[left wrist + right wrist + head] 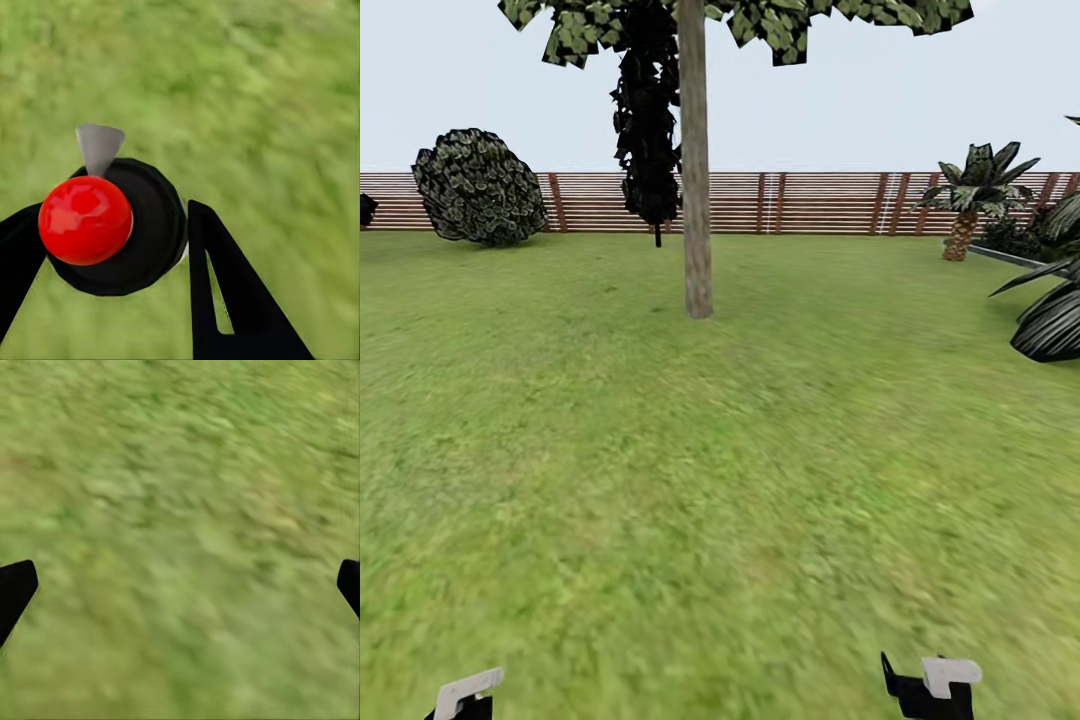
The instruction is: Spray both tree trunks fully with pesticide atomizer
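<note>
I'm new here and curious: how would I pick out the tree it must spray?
Look along the brown slatted fence across the lawn. Before it, left of centre, stands the tree. Its thick, straight, pale trunk differs from the black-leaved tree and round bush nearby.

A fenced garden: grass lawn (660, 450), slatted wooden fence (820, 200), tree trunk (695, 170), round bush (478, 187), and palm (972, 195).

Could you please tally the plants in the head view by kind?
Tall trees with thick pale trunks: 1
Black-leaved thin-stemmed trees: 1
Round bushes: 1
Small palms by the fence: 1
Total: 4, besides the plants cut off at the left and right edges and the low dark shrubs beside the palm.
</note>
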`<state>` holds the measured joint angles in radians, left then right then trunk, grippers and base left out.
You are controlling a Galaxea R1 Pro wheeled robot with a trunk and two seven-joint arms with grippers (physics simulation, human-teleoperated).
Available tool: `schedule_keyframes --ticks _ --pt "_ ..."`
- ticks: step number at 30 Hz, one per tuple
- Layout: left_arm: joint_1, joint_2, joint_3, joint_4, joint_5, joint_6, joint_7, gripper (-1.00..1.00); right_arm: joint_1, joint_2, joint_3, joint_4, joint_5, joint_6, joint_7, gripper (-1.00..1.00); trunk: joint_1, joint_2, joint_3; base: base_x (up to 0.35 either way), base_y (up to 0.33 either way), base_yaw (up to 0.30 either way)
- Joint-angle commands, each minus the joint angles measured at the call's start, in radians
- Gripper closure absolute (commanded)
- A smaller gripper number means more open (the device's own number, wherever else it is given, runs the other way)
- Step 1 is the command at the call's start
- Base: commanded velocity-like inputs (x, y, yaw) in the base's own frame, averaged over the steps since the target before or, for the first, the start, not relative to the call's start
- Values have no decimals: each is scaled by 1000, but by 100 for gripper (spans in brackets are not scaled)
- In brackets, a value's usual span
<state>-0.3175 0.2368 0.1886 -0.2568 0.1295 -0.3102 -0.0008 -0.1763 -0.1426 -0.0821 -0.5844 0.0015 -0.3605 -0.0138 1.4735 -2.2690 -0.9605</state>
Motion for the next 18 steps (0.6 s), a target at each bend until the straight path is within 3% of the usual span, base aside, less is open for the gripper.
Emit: schedule_keyframes --ticks 1,12,18 --pt "0 0 0 0 2 0 -1 100 0 0 0 0 0 0 0 -100 0 0 0 335 124 0" --pt "11 8 0 0 10 -6 3 100 0 0 0 0 0 0 0 -100 0 0 0 330 26 0" --pt "9 -4 -14 -8 -10 -5 18 100 0 1 1 0 0 0 0 -100 0 0 0 40 0 0"
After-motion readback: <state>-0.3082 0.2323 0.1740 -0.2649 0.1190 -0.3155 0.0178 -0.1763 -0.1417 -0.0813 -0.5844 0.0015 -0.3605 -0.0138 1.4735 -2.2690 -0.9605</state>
